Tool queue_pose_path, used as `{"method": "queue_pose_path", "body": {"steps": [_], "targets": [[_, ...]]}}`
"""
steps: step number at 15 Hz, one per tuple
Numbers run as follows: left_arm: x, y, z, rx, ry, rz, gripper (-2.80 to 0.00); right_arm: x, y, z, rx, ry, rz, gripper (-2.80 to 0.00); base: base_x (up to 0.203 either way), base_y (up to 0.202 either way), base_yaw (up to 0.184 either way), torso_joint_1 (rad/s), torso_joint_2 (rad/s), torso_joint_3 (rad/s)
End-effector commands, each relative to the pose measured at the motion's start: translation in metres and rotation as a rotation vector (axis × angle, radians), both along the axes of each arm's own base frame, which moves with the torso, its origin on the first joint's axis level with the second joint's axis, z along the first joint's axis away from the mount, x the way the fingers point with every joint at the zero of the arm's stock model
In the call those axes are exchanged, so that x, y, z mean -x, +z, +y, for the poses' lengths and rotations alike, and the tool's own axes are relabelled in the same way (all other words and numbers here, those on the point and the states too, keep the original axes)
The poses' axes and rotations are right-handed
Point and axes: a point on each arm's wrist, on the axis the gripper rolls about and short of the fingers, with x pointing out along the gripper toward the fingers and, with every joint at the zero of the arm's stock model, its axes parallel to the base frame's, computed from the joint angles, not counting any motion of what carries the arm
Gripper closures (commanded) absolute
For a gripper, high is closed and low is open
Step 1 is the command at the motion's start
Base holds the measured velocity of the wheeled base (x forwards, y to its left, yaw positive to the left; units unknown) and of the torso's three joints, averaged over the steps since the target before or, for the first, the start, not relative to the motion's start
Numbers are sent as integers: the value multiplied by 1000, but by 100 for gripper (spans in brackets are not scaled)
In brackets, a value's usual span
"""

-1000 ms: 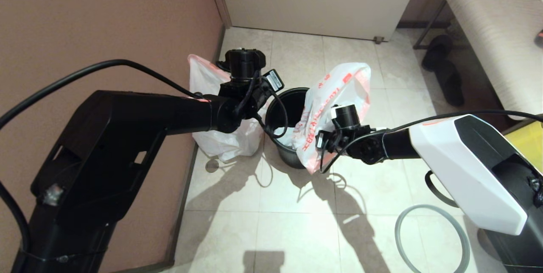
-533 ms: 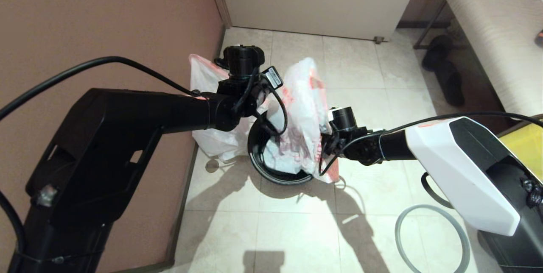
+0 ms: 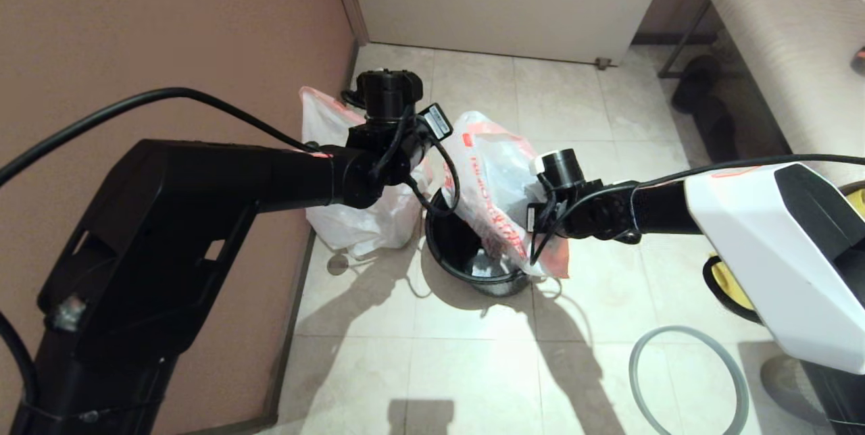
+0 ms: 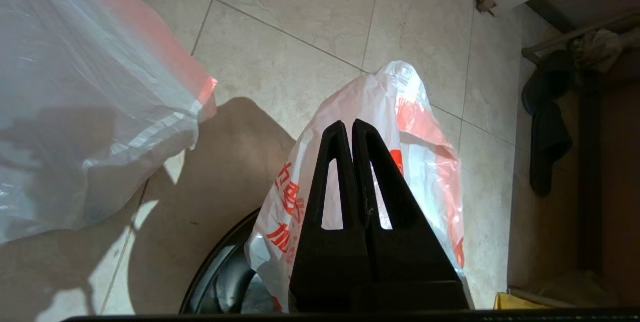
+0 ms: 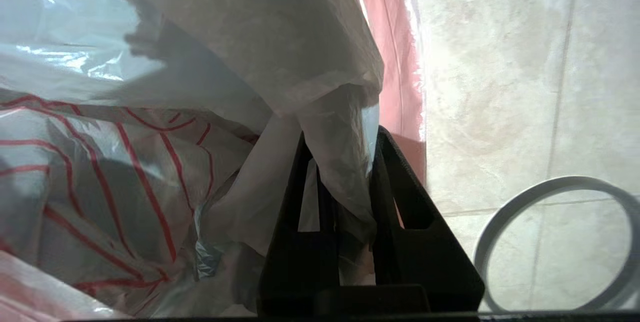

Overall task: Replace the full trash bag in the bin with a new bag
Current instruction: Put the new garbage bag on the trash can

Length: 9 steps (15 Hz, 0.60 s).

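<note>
Right gripper just re-clamped the new bag; the bin is upright again after tipping.

Largest first: your bin [image 3: 466,256] leaned hard toward the camera half a second ago and now stands nearly upright on the floor tiles, mouth open, with only part of the new bag [image 3: 497,185] dipping inside while the rest drapes over the right-hand rim. The full trash bag [image 3: 351,219] sits unmoved against the wall, just left of the bin. The grey ring rim [image 3: 689,381] lies on the floor, well apart from the bin. Your right gripper [image 5: 345,154] had its fingers apart a second ago; they're now pinched on a fold of the new bag's film. Left gripper [image 4: 353,129] hovers over the bin, fingers pressed together, holding nothing. Judgement: the bag isn't seated yet, so you need to spread its mouth over the rim.
</note>
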Motion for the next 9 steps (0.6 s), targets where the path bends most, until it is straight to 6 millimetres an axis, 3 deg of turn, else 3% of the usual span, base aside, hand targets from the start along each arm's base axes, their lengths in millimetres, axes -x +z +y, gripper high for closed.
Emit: {"method": "queue_pose_path", "body": {"steps": [1,9], "targets": [[2,1,-2,2,-5,1,0,-2,5,-9,12,-16,-7,0,0,0,0,0,0,0],[38,1,-38,-36,-142,119,0,-8,-16,-12,38,-9,43,0,0,0,0,0,0,0]]}}
